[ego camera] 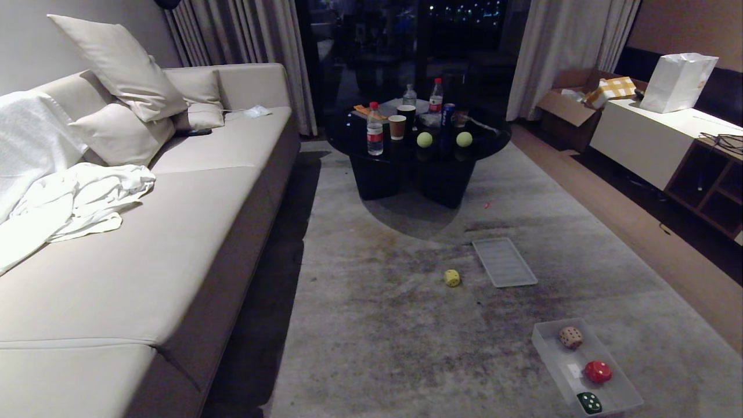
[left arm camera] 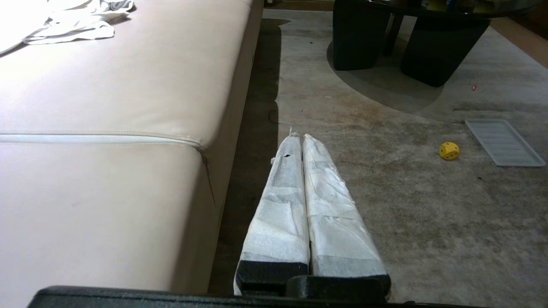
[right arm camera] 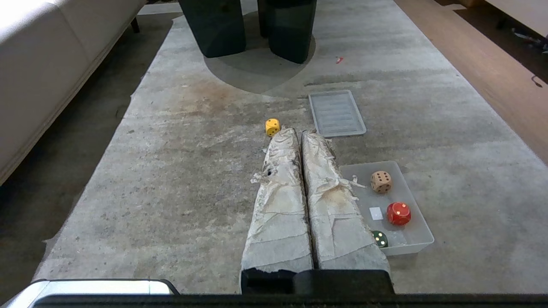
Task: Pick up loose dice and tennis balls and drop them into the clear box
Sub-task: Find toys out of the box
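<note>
a: nearest to us, the clear box [ego camera: 618, 395] sits on the rug [ego camera: 406, 348], low on the robot's right, and it already has three dice in it: the dark green die [ego camera: 589, 402] at the near end, the red die [ego camera: 598, 371] in the middle, the beige die [ego camera: 570, 337] at the far end.

b: so three in. what's loose?

a: a bit further out on the rug, the yellow die [ego camera: 452, 278], on its own, just beside the flat ribbed lid [ego camera: 504, 262] but not touching it. beyond that, up on the dark round counter [ego camera: 354, 136], the two tennis balls, left ball [ego camera: 425, 139] and right ball [ego camera: 464, 139], sit among bottles and paper cups.

b: my read: half done, three to go, and the yellow die looks the easiest next pick.

a: agreed, though that's a judgement. the balls will need a reach up onto the counter.

b: and the arms?

a: neither shows from the head. the right gripper [right arm camera: 298, 132] has its wrapped jaws clenched together, nothing between them, hanging above the rug with the box just beside it and the yellow die past its tips. the left gripper [left arm camera: 298, 137] is the same, jaws pressed together and empty, pointing along the rug next to the sofa [left arm camera: 128, 107].

b: so both are idle, nothing held.
</note>
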Robot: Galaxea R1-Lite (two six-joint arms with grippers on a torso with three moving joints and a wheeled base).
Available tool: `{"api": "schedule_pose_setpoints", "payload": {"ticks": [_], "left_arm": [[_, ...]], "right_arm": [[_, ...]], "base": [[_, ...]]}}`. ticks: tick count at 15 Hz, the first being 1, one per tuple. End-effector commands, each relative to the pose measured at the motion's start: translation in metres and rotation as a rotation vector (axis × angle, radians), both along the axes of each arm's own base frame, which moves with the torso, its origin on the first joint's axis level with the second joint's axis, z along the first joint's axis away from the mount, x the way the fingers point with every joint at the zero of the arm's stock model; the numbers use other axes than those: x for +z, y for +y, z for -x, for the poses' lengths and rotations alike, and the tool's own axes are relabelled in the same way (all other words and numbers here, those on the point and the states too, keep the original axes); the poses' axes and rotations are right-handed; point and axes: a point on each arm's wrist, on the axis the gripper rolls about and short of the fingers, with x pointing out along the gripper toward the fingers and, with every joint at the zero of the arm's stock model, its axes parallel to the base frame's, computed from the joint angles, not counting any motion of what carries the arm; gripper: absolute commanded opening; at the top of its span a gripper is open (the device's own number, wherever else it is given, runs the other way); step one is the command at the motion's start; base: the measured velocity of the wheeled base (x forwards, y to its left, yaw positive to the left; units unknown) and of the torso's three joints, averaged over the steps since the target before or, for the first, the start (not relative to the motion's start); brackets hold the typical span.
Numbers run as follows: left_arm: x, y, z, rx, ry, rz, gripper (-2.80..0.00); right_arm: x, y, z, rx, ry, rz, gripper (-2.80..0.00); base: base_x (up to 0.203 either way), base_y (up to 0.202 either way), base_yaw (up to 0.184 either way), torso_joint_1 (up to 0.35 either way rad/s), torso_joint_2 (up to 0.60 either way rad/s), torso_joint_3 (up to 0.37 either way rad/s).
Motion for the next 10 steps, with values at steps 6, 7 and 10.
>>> {"api": "schedule_pose_setpoints", "payload": {"ticks": [6, 7, 10], "left_arm": [[-0.0003, 0.0, -0.0002, 0.0, 0.001, 0.001, -2.8], [0.0, 0.0, -0.0001, 0.001, 0.001, 0.002, -2.8], [-0.0003, 0.0001, -0.0002, 0.003, 0.001, 0.005, -2.8]], "right_arm": [[-0.0029, 0.0, -0.0009, 0.002, 0.012, 0.002, -2.8], [-0.0029, 0.0, -0.0009, 0.002, 0.012, 0.002, -2.8], [-0.0029, 0.0, -0.0009, 0.002, 0.012, 0.004, -2.8]], "base": [[0.0, 0.0, 0.0, 0.0, 0.0, 0.0], [0.0, 0.0, 0.0, 0.0, 0.0, 0.0], [0.073, 0.0, 0.001, 0.001, 0.0, -0.001]]}}
